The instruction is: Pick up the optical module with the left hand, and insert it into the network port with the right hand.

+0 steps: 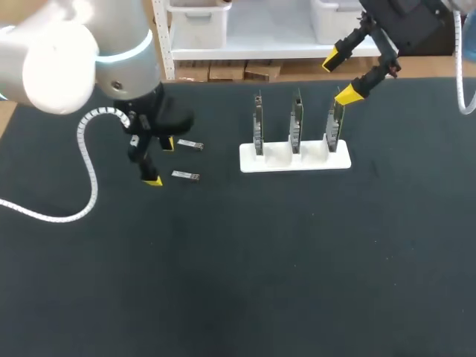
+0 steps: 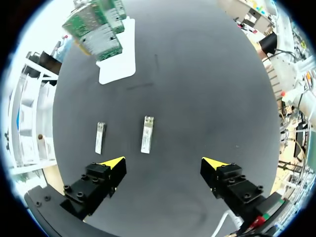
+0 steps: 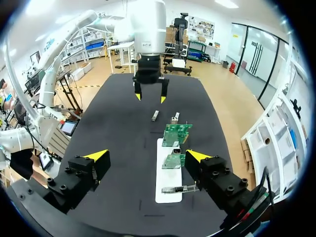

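Observation:
Two small silver optical modules lie on the black mat, one (image 1: 190, 145) farther back and one (image 1: 185, 176) nearer the front. My left gripper (image 1: 161, 162) hovers open just left of them. In the left wrist view, one module (image 2: 147, 134) lies ahead between the open fingers of the left gripper (image 2: 164, 163), and the other module (image 2: 100, 138) lies ahead of one fingertip. A white stand (image 1: 338, 159) holds three upright green network boards (image 1: 297, 119). My right gripper (image 1: 340, 76) hangs open above the stand's right board. The right wrist view shows the stand (image 3: 168, 173) below the right gripper (image 3: 147, 155).
The black mat (image 1: 238, 268) covers the table. Its back edge runs just behind the stand. A white cable (image 1: 89, 171) loops from my left arm over the mat's left side.

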